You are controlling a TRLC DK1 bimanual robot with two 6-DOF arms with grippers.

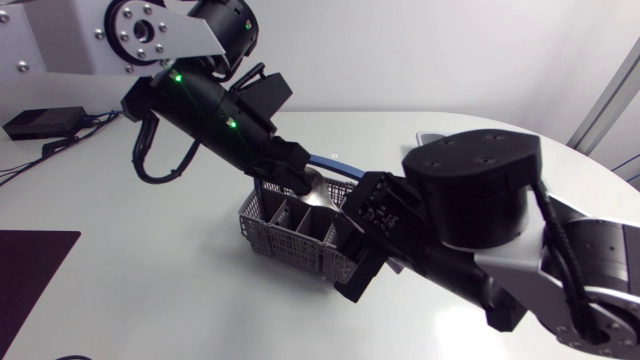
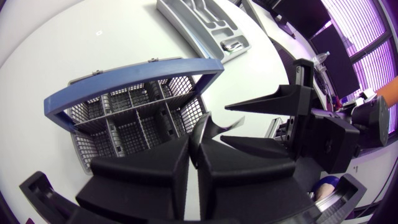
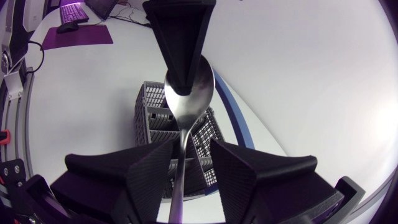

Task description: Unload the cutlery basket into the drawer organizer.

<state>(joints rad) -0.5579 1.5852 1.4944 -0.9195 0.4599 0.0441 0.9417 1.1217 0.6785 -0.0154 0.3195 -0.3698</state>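
The grey mesh cutlery basket [image 1: 285,228] with a blue handle [image 2: 134,74] stands mid-table. Just above its rim, my left gripper [image 1: 298,180] is shut on the bowl of a steel spoon [image 3: 189,93]. In the right wrist view the spoon's handle [image 3: 180,165] runs down between the fingers [image 3: 233,171] of my right gripper [image 3: 193,168], which stand apart around it, so that gripper is open. Seen from the left wrist, the right gripper [image 2: 258,124] faces my left gripper [image 2: 193,149] beside the basket [image 2: 124,118]. The grey drawer organizer [image 2: 199,25] lies beyond the basket.
A piece of cutlery lies in one end compartment of the organizer [image 2: 233,43]. A black box with cables [image 1: 40,122] sits at the far left of the table, and a dark mat [image 1: 30,265] at the left front edge.
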